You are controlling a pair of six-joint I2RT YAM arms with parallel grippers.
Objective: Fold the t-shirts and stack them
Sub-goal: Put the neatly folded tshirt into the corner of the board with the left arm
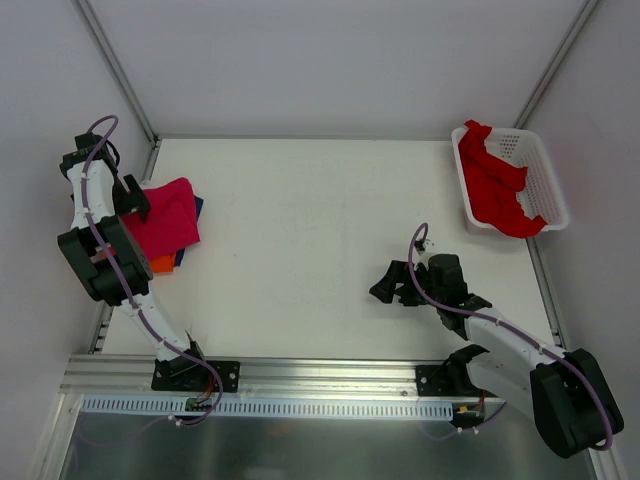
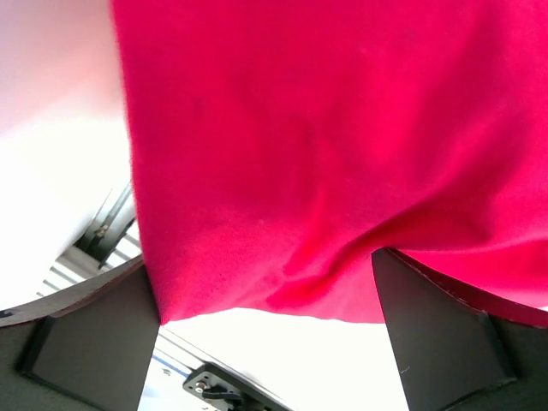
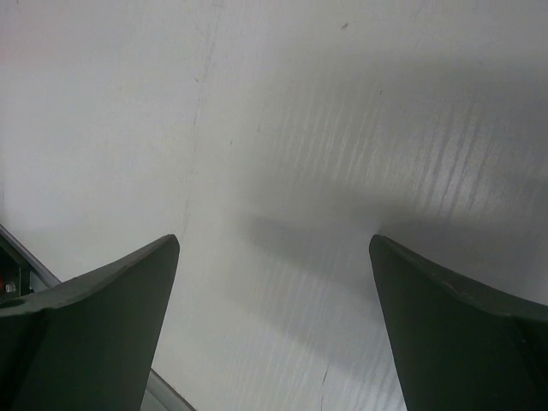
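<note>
At the far left of the table (image 1: 300,220), the left claw (image 1: 131,196) stands with its jaws wide apart and holds nothing. Just to the right of this claw lies the crimson-pink t-shirt (image 1: 166,220), folded into a rough rectangle. In the left wrist view its cloth fills almost all the space ahead of the claw. The lower edge of the cloth comes down between the two dark fingers (image 2: 94,342), but they are not closed on it. Under this shirt, on the near side of the claw, a corner of the orange t-shirt (image 1: 165,263) shows. A thin strip of the navy t-shirt (image 1: 197,208) shows at the side farthest from the claw. These three make one stack.

Well apart to the right, the right claw (image 1: 390,285) is low over the table, also with jaws wide and nothing between them. In its wrist view only the white surface is ahead of the fingers (image 3: 94,325).

Farther from this claw, behind it and to its right, stands the white lattice basket (image 1: 545,170). The red t-shirt (image 1: 495,185) lies crumpled in it, partly hanging over the rim.
</note>
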